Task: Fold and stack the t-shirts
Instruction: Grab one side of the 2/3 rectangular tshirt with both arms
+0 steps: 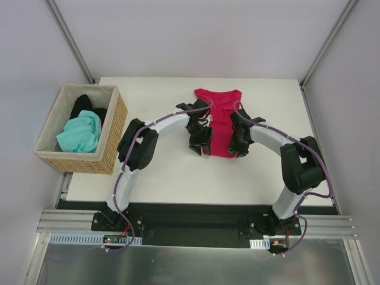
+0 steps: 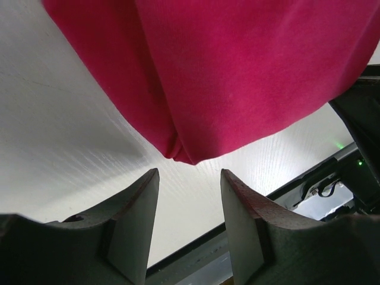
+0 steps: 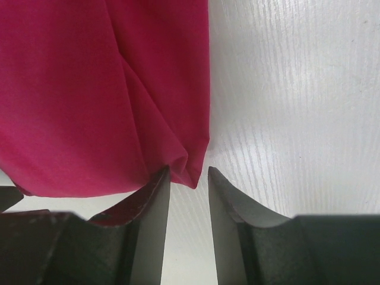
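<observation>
A crimson t-shirt (image 1: 221, 116) lies on the white table (image 1: 166, 172) as a narrow lengthwise strip, collar end far from the arms. My left gripper (image 1: 200, 141) stands at its near left corner, open. In the left wrist view the shirt's corner (image 2: 183, 155) hangs just beyond my left gripper (image 2: 190, 177), and nothing is between the fingers. My right gripper (image 1: 239, 143) is at the near right corner, also open. In the right wrist view the shirt's corner (image 3: 191, 173) reaches the mouth of my right gripper (image 3: 188, 173), loose and unclamped. A mint-green t-shirt (image 1: 80, 134) and a black t-shirt (image 1: 86, 107) lie in the basket.
The tan wicker basket (image 1: 113, 139) stands at the table's left edge, beside the left arm's elbow. Bare table lies on both sides of the crimson shirt and in front of it. The table's near edge (image 2: 285, 181) shows in the left wrist view.
</observation>
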